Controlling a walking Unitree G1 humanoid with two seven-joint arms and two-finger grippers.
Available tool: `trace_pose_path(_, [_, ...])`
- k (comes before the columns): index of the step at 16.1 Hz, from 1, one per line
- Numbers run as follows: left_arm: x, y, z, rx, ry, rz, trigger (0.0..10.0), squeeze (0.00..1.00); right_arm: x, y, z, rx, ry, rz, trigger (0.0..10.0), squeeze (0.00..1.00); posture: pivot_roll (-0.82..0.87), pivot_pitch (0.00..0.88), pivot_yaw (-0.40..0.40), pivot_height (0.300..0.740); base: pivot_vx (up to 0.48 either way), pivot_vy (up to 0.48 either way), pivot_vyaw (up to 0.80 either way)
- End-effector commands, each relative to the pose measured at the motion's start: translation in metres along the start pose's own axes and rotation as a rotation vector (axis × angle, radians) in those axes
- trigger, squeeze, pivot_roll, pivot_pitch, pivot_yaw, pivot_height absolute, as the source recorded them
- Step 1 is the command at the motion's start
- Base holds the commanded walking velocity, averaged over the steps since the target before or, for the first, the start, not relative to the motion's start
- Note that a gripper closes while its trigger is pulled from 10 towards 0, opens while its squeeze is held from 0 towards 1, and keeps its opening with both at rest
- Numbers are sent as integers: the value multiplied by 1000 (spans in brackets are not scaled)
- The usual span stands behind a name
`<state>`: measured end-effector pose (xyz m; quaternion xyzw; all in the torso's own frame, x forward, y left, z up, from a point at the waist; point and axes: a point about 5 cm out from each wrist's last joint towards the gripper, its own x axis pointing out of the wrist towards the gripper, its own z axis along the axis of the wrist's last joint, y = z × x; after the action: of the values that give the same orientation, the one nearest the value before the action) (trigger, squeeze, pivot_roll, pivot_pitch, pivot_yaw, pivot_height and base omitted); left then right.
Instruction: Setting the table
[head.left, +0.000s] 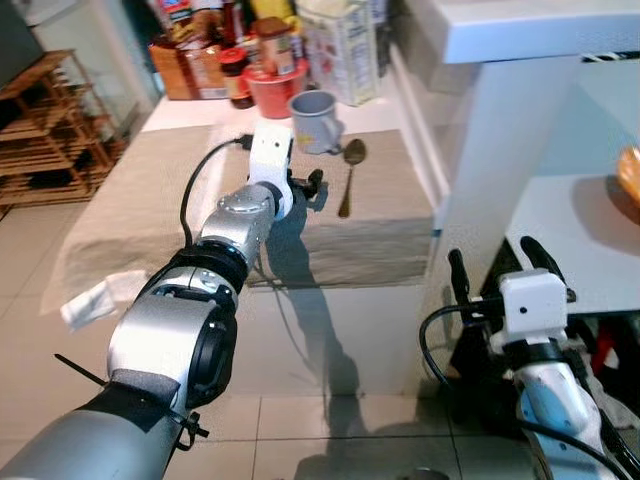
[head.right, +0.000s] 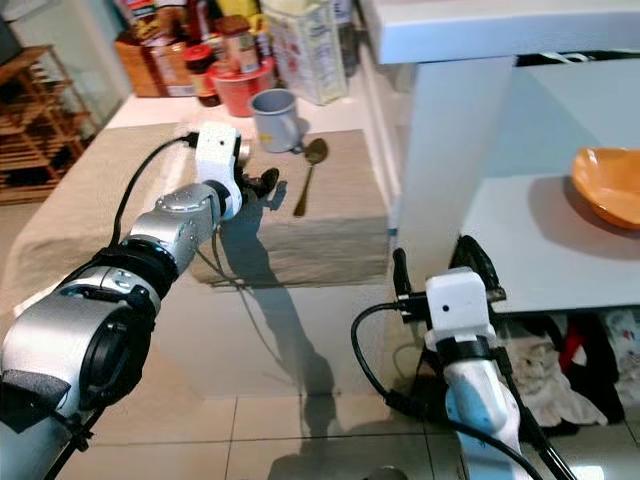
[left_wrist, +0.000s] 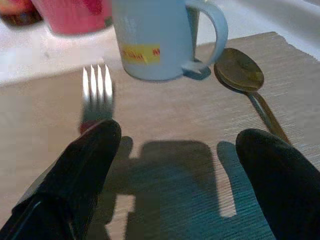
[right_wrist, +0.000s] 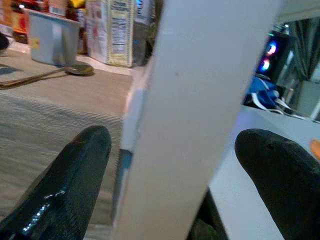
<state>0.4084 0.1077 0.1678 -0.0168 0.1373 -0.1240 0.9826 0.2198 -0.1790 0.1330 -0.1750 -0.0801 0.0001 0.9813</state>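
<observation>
On a beige placemat (head.left: 150, 200) stand a pale blue mug (head.left: 315, 120) and, to its right, a bronze spoon (head.left: 350, 175). My left gripper (head.left: 315, 190) reaches over the mat just before the mug, open, with nothing between its fingers. In the left wrist view a silver fork (left_wrist: 97, 90) lies on the mat with its tines toward the mug (left_wrist: 150, 40). Its handle runs under one black finger (left_wrist: 85, 165), and the spoon (left_wrist: 240, 72) lies near the other finger. My right gripper (head.left: 497, 262) hangs low and open beside a white post (head.left: 490, 170).
Jars, a red tub (head.left: 275, 90) and a carton (head.left: 345, 45) crowd the table's far edge behind the mug. An orange bowl (head.right: 610, 185) sits on a white shelf at the right. A wooden rack (head.left: 40, 130) stands at the far left. A white cloth (head.left: 95, 300) hangs off the near left corner.
</observation>
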Motion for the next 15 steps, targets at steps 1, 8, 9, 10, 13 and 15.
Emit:
trace_pose_path(1, [0, 4, -2, -48, 29, 29, 10000, 0, 0, -3, 4, -9, -4, -7, 10000, 0, -293, 19, 151, 740, 0, 0, 0])
trace_pose_path(8, [-18, -6, 43, 180, -470, -15, 10000, 0, 11, 0, 3, -12, -15, 16, 10000, 0, -229, 0, 111, 740, 0, 0, 0])
trace_pose_path(9, [-27, -4, 42, 143, -511, -15, 10000, 0, 15, 3, 2, -5, -18, 31, 10000, 0, -215, 0, 106, 740, 0, 0, 0])
trace_pose_path(10, [-36, -3, 36, 107, -521, -18, 10000, 0, 18, 5, 1, 5, -19, 39, 10000, 0, -197, 0, 103, 740, 0, 0, 0])
trace_pose_path(13, [-70, 2, 2, 105, -510, 4, 10000, 0, 31, 11, 1, 26, -36, 49, 10000, 0, -148, 0, 91, 740, 0, 0, 0])
trace_pose_path(15, [-100, 18, -19, 91, -497, 103, 10000, 0, 44, 14, 4, 35, -69, 65, 10000, 0, -105, 0, 69, 740, 0, 0, 0])
